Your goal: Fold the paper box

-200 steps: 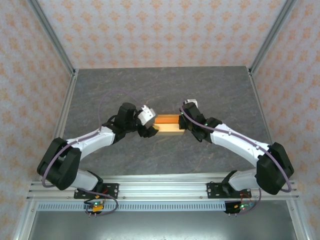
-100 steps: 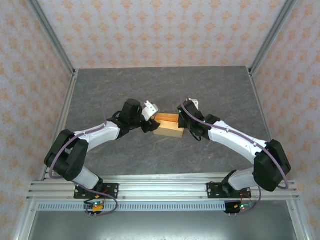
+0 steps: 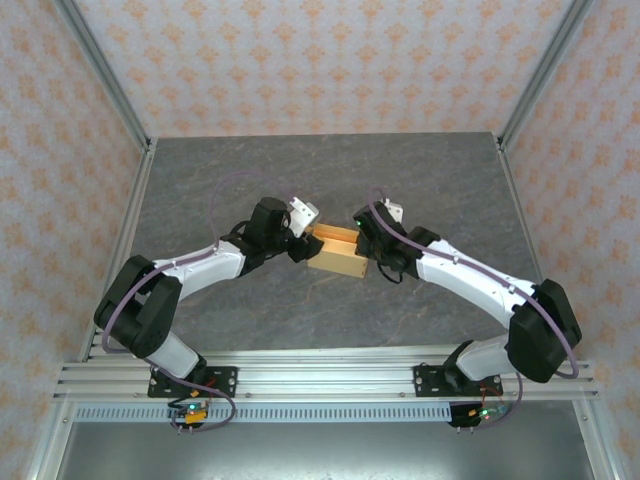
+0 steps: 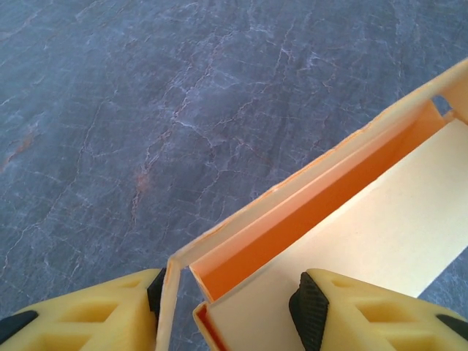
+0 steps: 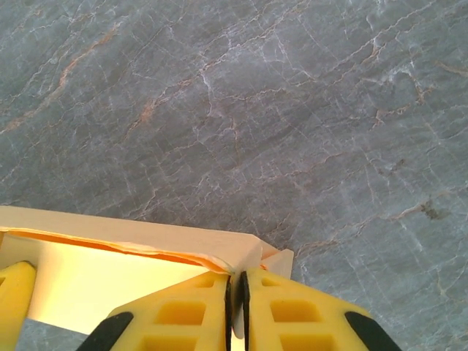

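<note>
White-and-black arms (image 3: 200, 268), purple cables (image 3: 238, 178) (looped) — yellow end effectors (image 5: 235, 278), black pads (image 4: 307, 311)

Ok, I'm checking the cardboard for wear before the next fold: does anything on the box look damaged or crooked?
Yes. The light orange-tan cardboard box has a ragged, crinkled edge, not a clean line, beside the right gripper, whose yellow fingers pinch its thin wall. In the left wrist view its walls look straight.

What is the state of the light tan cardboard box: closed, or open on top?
Open on top. The light tan cardboard box has raised side walls, and the left wrist view looks into its uncovered orange inside.
</note>
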Action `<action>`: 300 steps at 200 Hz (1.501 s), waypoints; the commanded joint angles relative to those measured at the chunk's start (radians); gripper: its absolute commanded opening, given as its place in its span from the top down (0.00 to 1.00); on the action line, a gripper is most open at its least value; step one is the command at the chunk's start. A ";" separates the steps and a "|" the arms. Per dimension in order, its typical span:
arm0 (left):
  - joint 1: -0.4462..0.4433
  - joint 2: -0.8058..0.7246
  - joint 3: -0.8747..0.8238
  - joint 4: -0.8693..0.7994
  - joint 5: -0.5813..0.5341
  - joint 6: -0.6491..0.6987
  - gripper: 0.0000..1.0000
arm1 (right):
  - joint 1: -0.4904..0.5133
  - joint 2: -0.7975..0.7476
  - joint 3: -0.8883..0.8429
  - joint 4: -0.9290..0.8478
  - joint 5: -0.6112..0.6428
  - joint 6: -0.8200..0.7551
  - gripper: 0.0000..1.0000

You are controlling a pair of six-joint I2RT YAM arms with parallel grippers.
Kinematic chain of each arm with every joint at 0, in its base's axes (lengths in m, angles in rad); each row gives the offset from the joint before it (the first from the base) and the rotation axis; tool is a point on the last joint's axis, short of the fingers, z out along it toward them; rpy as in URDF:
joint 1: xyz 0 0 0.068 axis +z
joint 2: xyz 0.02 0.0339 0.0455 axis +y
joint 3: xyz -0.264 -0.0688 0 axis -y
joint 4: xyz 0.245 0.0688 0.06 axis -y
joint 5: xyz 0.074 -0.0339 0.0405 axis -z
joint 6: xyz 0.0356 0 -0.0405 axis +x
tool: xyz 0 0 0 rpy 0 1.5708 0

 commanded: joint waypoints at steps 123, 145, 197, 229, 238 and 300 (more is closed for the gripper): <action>-0.014 -0.070 -0.028 0.008 -0.060 -0.160 0.44 | 0.026 -0.016 -0.063 -0.017 0.015 0.142 0.89; -0.014 -0.111 -0.021 -0.010 -0.056 -0.176 0.43 | 0.029 -0.029 -0.079 -0.013 0.034 0.145 0.90; -0.014 -0.239 -0.055 -0.019 -0.035 -0.243 0.39 | 0.030 -0.031 -0.089 -0.009 0.035 0.137 0.90; -0.014 -0.300 -0.105 -0.019 -0.103 -0.209 0.36 | 0.032 -0.027 -0.084 -0.014 0.029 0.125 0.90; -0.015 -0.289 -0.105 -0.025 -0.122 -0.192 0.40 | 0.032 -0.029 -0.083 -0.014 0.031 0.123 0.91; -0.022 -0.206 -0.109 0.051 -0.130 -0.138 0.47 | 0.035 -0.022 -0.082 -0.018 0.020 0.108 0.91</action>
